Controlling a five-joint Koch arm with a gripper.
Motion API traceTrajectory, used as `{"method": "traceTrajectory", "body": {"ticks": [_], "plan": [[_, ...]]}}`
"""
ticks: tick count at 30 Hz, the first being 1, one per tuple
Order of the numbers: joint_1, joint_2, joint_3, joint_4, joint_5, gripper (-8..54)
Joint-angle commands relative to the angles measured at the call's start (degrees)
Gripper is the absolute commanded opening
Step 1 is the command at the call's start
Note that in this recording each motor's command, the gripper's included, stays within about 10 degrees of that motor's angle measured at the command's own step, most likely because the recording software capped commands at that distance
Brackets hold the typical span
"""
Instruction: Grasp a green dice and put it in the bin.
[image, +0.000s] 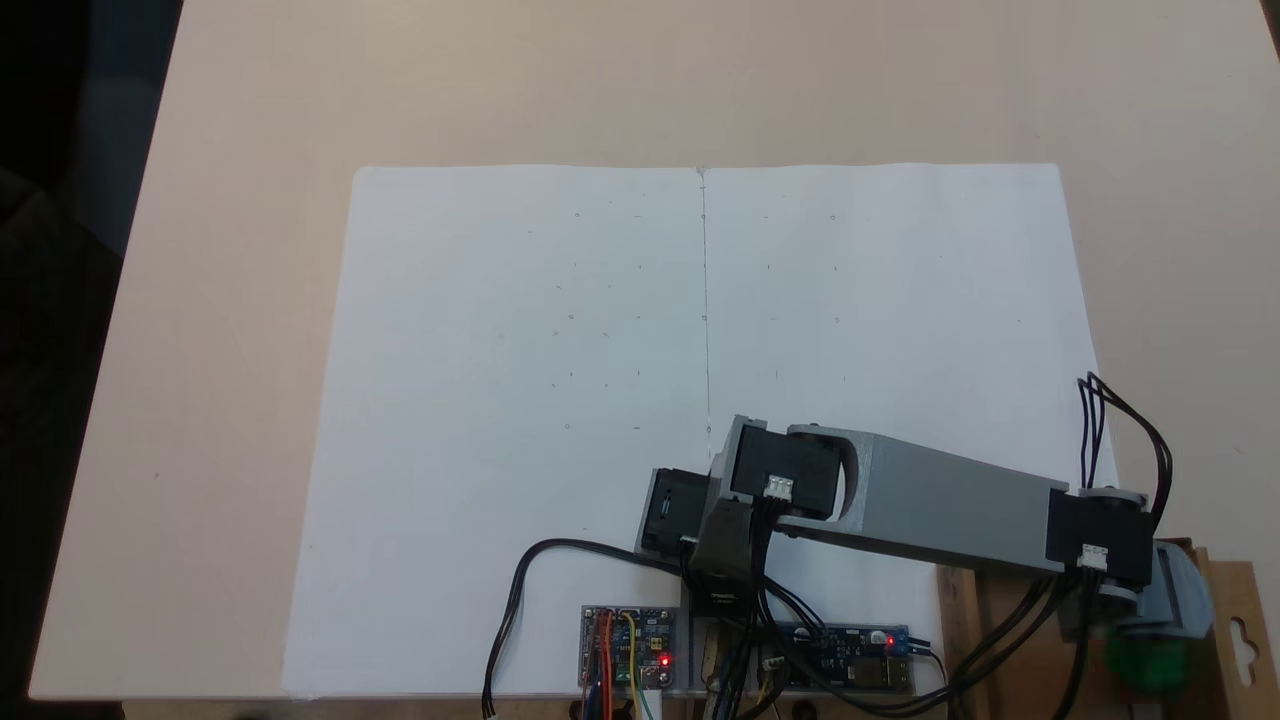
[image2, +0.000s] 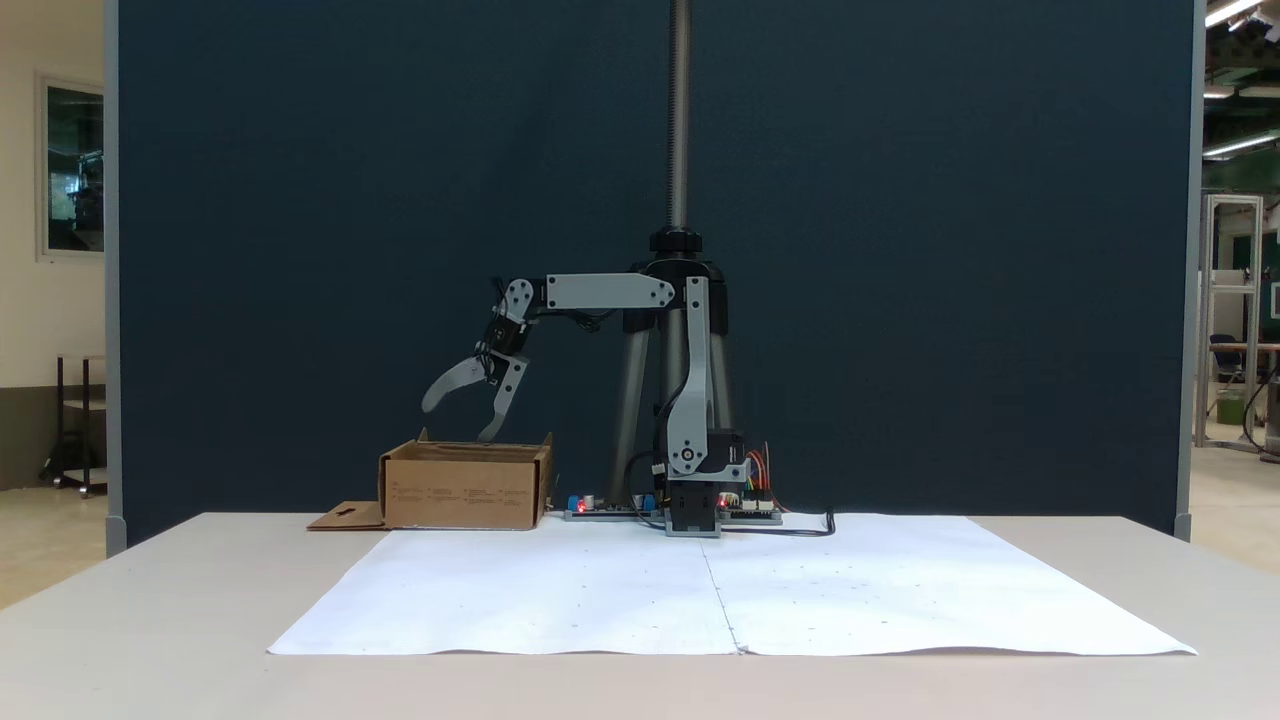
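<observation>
The grey plastic pincer (image2: 458, 420) of the small grey-and-black hobby arm (image2: 608, 292) hangs just above the shallow brown cardboard bin (image2: 465, 487), its two fingers pointing down toward the open top. In a fixed view taken from the front, the jaws are spread wide: one curved finger (image2: 447, 386) sweeps out to the left and the straighter one drops toward the bin's far rim, with clear dark backdrop showing between them. Nothing is held between the fingers, and they touch neither the walls nor anything else.

In a fixed view looking down, the pincer (image: 1165, 600) sits over the bin (image: 1228, 640) at the lower right corner, blurred and partly cut by the arm's black motor block. Directly under it, inside the bin, falls the small bright green plastic dice (image: 1148, 662), seen as a soft green patch against the brown floor; its pips cannot be made out. The dice is apart from the fingers, below them.

The bin's side flap with the hang-hole cutout (image: 1243, 632) lies flat, on the side of the bin away from the arm's base. Just beside the bin on the opposite side stand the blue circuit boards (image: 628, 648) with red lights, and the wide white paper sheet (image: 600, 400) spreads over the pale beige table (image: 200, 300) from the bin's front wall toward the front camera.
</observation>
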Motion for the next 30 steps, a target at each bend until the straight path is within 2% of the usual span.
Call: {"method": "traceTrajectory", "body": {"ticks": [1,9,14,18,30], "plan": [[0.18,1.23,-0.88,-0.18,-0.70,45.7],[-2.72,4.04,-1.05,-2.02,0.70,43.8],[-12.04,8.88,-1.58,-10.11,11.87,43.1],[-22.24,10.55,-3.96,-15.73,17.31,43.1],[-67.15,20.74,-0.62,-18.72,17.23,43.6]]}}
